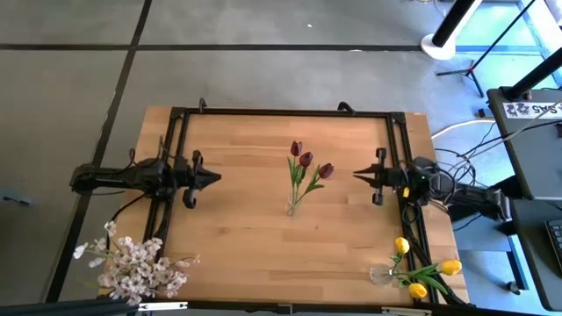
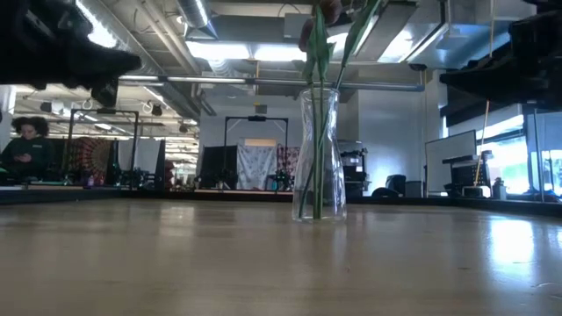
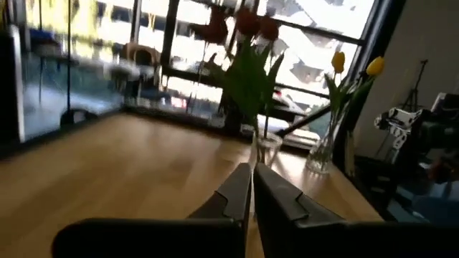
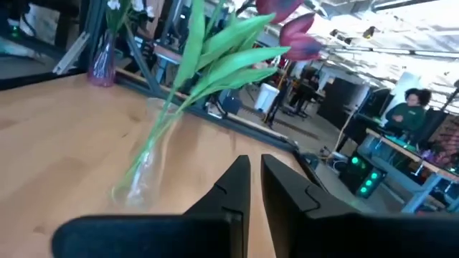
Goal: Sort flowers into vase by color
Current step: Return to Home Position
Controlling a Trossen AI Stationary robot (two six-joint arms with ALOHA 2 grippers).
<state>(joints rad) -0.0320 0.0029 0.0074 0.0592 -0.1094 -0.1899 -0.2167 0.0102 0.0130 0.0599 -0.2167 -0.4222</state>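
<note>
The dark red tulips (image 1: 306, 161) stand in a clear glass vase (image 1: 291, 207) at the middle of the wooden surface (image 1: 237, 237), their heads leaning out toward the right arm's side. The sprays of white-pink blossoms (image 1: 133, 263) spill over the near left corner, and from the right wrist view they rise out of a small purple vase (image 4: 102, 66). The yellow tulips (image 1: 421, 272) sit in another clear vase (image 1: 381, 275) at the near right corner. Each colour has its own vase, and I see no loose stem lying on the wood, so the sorting looks done to me. The left pincer (image 1: 216, 178) hangs over the left side of the surface, pointing at the centre vase, its fingers drawn together and holding nothing. The right pincer (image 1: 356, 173) faces it from the other side, near the outermost red bloom but apart from it, also closed down to a sliver and empty. I take this as the arms settling to their rest pose. What remains asks for no grasp, only that the right arm keep clear of those leaning tulips. A person sits at a desk far back in the room.
</note>
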